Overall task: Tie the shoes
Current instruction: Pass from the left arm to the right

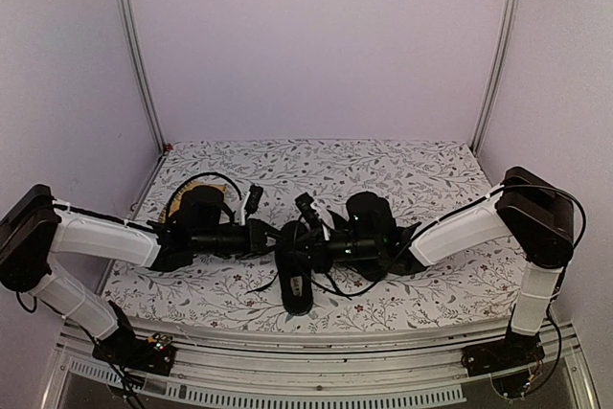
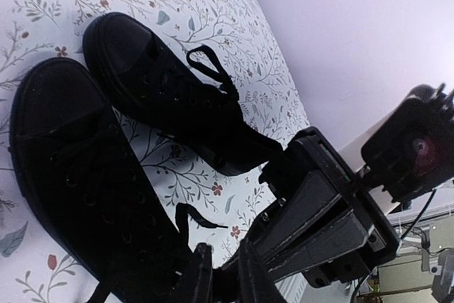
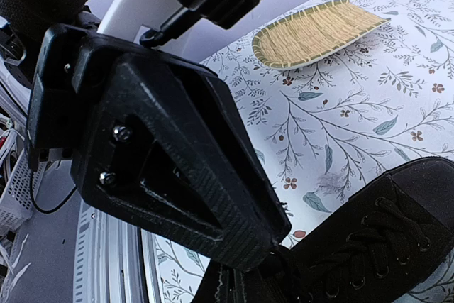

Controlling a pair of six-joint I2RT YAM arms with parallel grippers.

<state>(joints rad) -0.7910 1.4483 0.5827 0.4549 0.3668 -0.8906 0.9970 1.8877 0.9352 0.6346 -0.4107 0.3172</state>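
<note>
Two black canvas shoes lie side by side on the floral cloth. In the left wrist view the near shoe fills the lower left and the far shoe lies beyond it. In the top view one shoe points away from the arm bases, and the other is mostly hidden under my right arm. My left gripper and right gripper meet tip to tip over that shoe's opening. The left fingers stand close together on a thin black lace. The right fingers are pressed together on lace beside the shoe.
A yellow woven mat lies at the far left of the table, partly under my left arm in the top view. A loose lace end lies on the floral cloth. Walls close the back and both sides.
</note>
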